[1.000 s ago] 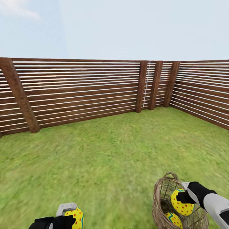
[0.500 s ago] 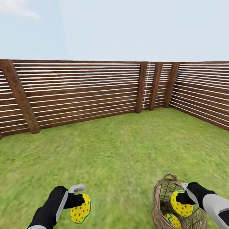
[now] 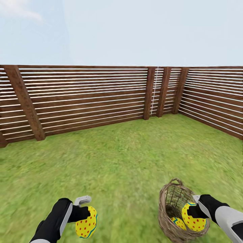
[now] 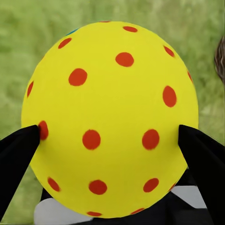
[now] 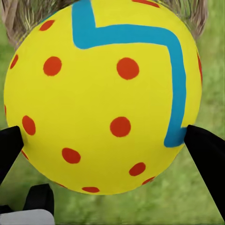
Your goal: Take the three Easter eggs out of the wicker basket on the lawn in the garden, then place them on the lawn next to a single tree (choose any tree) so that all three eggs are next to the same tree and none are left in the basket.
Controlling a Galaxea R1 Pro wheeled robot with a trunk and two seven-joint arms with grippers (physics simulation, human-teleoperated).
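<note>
My left gripper [image 3: 85,220] is shut on a yellow Easter egg with red dots [image 3: 86,223], held low over the lawn [image 3: 121,162]. In the left wrist view the black fingers [image 4: 17,159] press both sides of that egg [image 4: 110,93]. My right gripper [image 3: 197,212] is shut on a second egg [image 3: 193,219], yellow with red dots and a blue zigzag [image 5: 103,93], at the mouth of the wicker basket [image 3: 165,202]. Another egg [image 3: 177,223] lies inside the basket. The tree is out of view.
A dark brown slatted fence [image 3: 87,98] rings the grass, with a corner at the far right [image 3: 177,91] and thick posts [image 3: 25,101]. Open lawn stretches from my arms to the fence.
My left arm came up into view with the dotted egg, then held still. The basket now sits a little further left and more tilted in the view. The view itself shifted slightly.
</note>
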